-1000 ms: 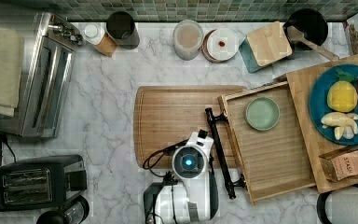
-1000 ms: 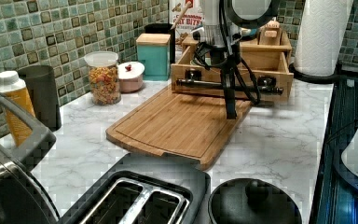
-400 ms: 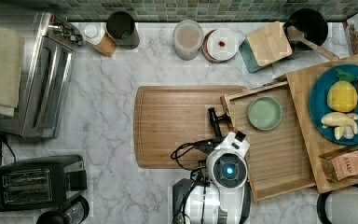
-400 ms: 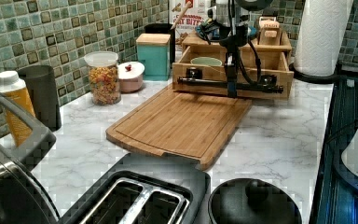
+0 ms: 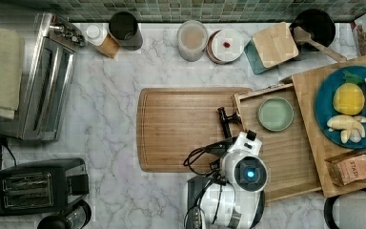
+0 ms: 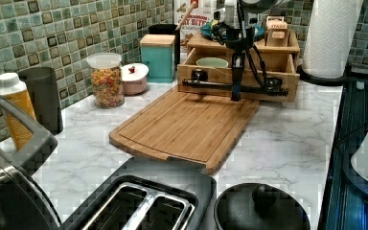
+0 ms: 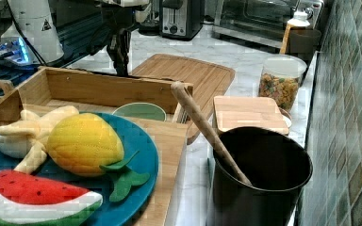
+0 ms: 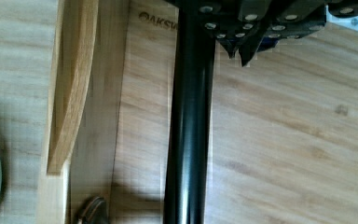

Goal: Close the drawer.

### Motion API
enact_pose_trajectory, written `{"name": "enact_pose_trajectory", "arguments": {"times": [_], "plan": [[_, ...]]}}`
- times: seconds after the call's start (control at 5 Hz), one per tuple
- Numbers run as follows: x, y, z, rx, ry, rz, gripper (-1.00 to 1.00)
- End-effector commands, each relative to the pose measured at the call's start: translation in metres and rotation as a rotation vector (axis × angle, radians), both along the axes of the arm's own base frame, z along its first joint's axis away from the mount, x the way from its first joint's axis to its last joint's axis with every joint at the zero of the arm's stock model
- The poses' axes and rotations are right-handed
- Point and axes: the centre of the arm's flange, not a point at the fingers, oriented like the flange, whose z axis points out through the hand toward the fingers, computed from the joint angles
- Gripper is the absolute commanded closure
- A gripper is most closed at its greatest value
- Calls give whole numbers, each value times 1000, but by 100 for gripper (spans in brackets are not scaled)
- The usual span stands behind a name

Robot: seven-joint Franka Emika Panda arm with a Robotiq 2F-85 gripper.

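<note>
Drawer partly pulled out from under the wooden top that carries the blue fruit plate, sitting on the marble surface. Its front overlaps the edge of the cutting board. A green bowl sits inside, near the back corner on the top view's upper side.

Step in hand, as I judge it: pushing stage. Arm is down at the drawer front, claw hanging vertically right at the black bar handle. In the wrist view the handle runs straight out from under the claw's fingers, with the drawer's front wall just beside it on one side and the cutting board on the other. Claw sits on the cutting-board side of the bar, touching or nearly touching it; contact can't be confirmed.

Claw state: clenched, but cannot tell whether it grips the bar at all; the tips are cut off in the wrist view and too thin to read in the left view.

Task is not finished: a good part of the drawer floor is exposed, bowl fully uncovered. Next move likely calls for a straight horizontal push toward the housing, along the drawer's slide axis, staying level with the bar so the claw doesn't slip over or under it. Off-axis force could jam the drawer, since it looks slightly skewed in the top view.
</note>
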Motion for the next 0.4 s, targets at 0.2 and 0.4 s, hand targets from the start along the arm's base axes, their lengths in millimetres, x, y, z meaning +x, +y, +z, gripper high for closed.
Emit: {"name": "enact_pose_trajectory", "arguments": {"times": [0.2,0.4], "plan": [[59,-90,84,-102,-62,20,100],[58,-104,84,-129,-108,6,100]]}}
